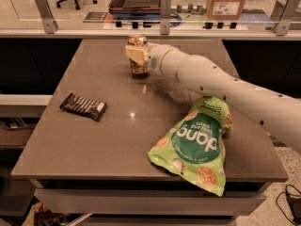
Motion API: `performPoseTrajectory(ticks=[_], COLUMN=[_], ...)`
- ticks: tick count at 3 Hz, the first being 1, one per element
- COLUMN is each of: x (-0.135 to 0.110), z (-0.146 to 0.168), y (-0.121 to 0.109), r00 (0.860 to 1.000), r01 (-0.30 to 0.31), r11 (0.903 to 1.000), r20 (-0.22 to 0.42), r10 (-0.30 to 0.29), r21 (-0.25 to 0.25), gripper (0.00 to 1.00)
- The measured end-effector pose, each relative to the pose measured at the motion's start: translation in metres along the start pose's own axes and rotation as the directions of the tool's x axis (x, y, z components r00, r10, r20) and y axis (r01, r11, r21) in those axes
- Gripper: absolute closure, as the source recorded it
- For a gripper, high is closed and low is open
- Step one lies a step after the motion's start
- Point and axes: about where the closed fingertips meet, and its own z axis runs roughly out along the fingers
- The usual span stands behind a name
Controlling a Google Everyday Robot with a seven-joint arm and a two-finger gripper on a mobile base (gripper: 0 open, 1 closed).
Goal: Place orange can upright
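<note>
- Presently my gripper (136, 53) is out at the far middle of the table (94, 140), clasped around the waist of the orange can (138, 68).
- That can stands upright in my hold, silver top showing above the gripper; its base looks down on the tabletop or only just off it — I cannot tell which.
- I judge it light, thin-walled and slick — easy to dent, easy to tip. A mid-body hold on the curved sides, firm but not hard, suits it best.
- Well apart lie a dark candy bar wrapper (83, 106) to the left and a green chip bag (195, 147) near the front edge.
</note>
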Motion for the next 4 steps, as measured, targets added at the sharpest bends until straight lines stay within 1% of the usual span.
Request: performPoseTrajectory(ticks=[1, 4], x=[-0.0004, -0.0002], z=[0.0, 0.0028], y=[0.0001, 0.005], r00=[1.0, 1.0], r01=[0.0, 0.0], r11=[1.0, 1.0], r20=[0.0, -0.001], r10=[0.0, 0.0], r21=[0.0, -0.008], gripper=[0.83, 0.13])
